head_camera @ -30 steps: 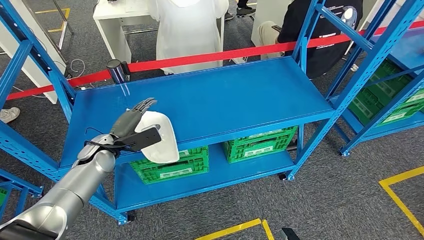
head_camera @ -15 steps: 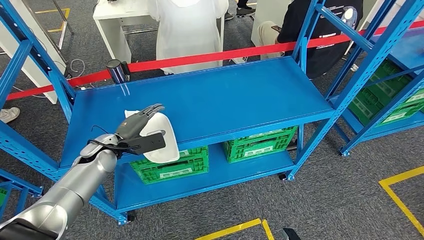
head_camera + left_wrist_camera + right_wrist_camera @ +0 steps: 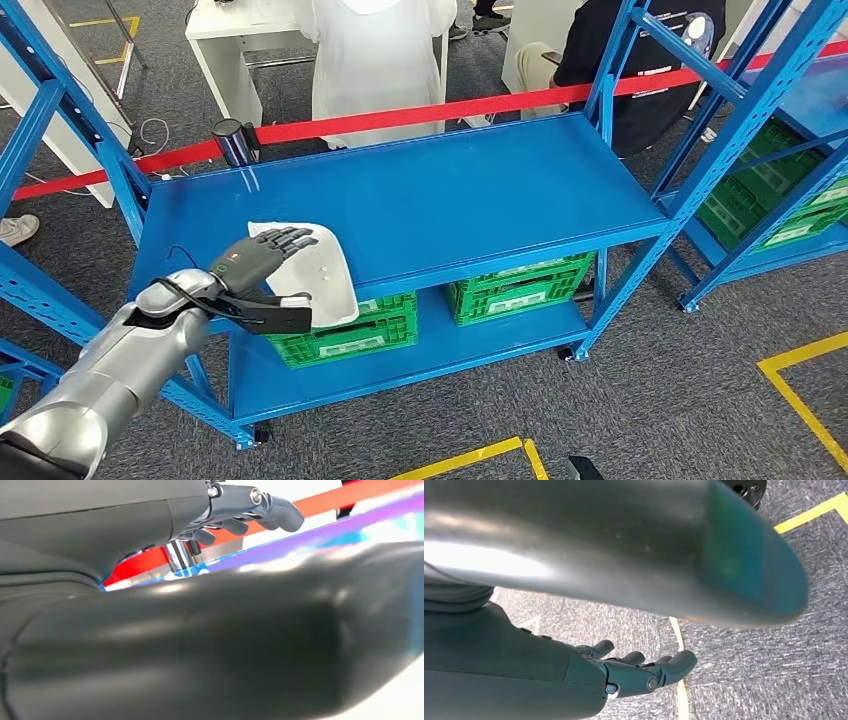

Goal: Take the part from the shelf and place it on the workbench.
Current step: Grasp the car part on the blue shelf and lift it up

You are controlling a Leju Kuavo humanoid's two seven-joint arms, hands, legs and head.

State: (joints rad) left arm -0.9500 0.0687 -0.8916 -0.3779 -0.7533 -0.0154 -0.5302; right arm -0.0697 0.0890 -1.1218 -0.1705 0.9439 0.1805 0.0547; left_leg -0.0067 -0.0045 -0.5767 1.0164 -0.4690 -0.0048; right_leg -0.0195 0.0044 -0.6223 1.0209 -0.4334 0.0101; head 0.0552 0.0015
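Left hand (image 3: 262,262) lies fingers-spread over the white part (image 3: 318,272) at the blue worktop's (image 3: 450,190) front edge, thumb underneath, the part itself lying still; right hand (image 3: 634,672) hangs loosely open, holding nothing.

Green crates (image 3: 430,305) below; red barrier tape (image 3: 420,112) behind.

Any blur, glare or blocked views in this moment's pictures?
Head view: sharp, with soft glare on the blue shelf top. Left wrist view: the left hand, with a blurred dark mass in front; background overexposed. Right wrist view: a blurred thumb with a bright highlight; carpet sharp.
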